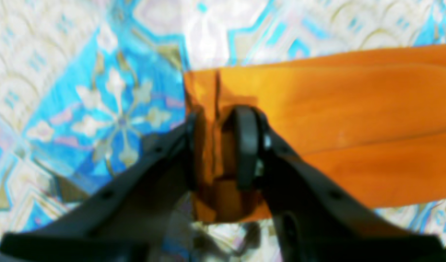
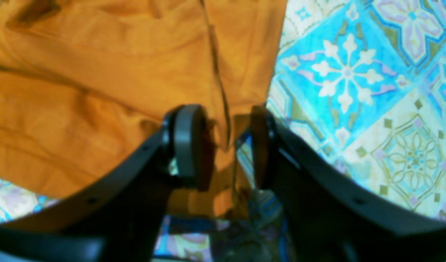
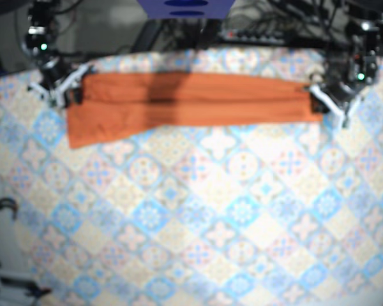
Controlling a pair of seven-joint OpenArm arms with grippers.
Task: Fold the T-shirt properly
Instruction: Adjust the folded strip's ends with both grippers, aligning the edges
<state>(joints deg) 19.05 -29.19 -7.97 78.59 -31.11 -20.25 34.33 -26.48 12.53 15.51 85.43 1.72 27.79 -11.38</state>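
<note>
The orange T-shirt (image 3: 191, 102) lies folded into a long, narrow band along the far edge of the table, on the patterned tablecloth (image 3: 210, 210). In the base view its long axis runs straight across from side to side, parallel to that far edge. The end on that view's left is wider, and its near corner reaches further toward the middle of the table than the rest of the band. The end on the right is narrower and squarer. The left gripper (image 3: 319, 101) is at the narrow end. In the left wrist view its two black fingers (image 1: 246, 145) are pressed in on a bunched, layered fold of the orange cloth, which fills the space between them, and the band stretches away to the right of the frame. The right gripper (image 3: 73, 95) is at the wide end, at the far corner. In the right wrist view a ridge of cloth runs down between its fingers (image 2: 186, 145) and lies against one pad, but a sliver of tablecloth shows beside the other, so it cannot be told whether this gripper is actually pinching the fabric. All three views are soft and blurred.
</note>
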